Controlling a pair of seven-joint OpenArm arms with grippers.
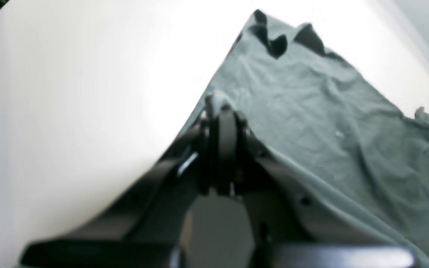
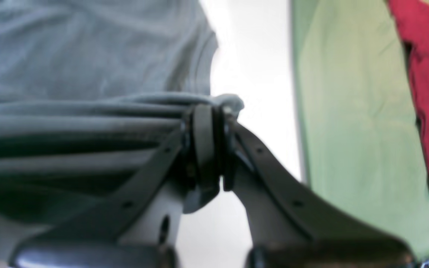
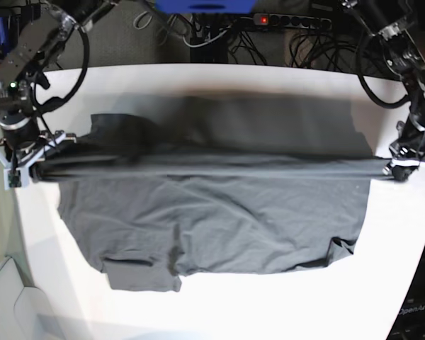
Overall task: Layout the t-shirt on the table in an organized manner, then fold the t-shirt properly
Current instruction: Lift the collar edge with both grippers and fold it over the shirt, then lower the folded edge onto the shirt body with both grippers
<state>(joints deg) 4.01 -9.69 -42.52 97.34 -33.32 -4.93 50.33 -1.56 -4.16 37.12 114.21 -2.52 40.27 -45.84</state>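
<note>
T-shirt [image 3: 219,227]: dark charcoal-grey, short-sleeved; spread across the middle of the table, long axis running left-right in the base view. One edge is lifted and pulled taut into a straight ridge between the two end effectors; the rest is draped from that ridge down onto the table toward the near edge. Light creasing is seen throughout.

Sleeves: one is seen at the near-left part of the cloth in the base view, folded partly under; a smaller bunched bit is seen at the near-right.

Table [image 3: 382,283]: matte white top w/ rounded edges, much bigger than the shirt; bare surface is seen on all sides of the cloth.

Left end effector [image 3: 393,170]: at the table's right edge in the base view; jaws pressed together, clamped on the t-shirt edge, w/ a small tuft of cloth poking out above the fingertips in the left wrist view.

Right end effector [image 3: 30,164]: at the table's left edge in the base view; jaws together, clamped on a bunched corner of the t-shirt, w/ folds gathered into the tips in the right wrist view.

Cables [image 3: 319,42]: dark tangle seen beyond the table's far edge.

Power strip [image 3: 294,21]: black, red lit switch, beyond the far edge.

Red cloth [image 2: 428,93]: seen off the table in the right wrist view, blurred.
</note>
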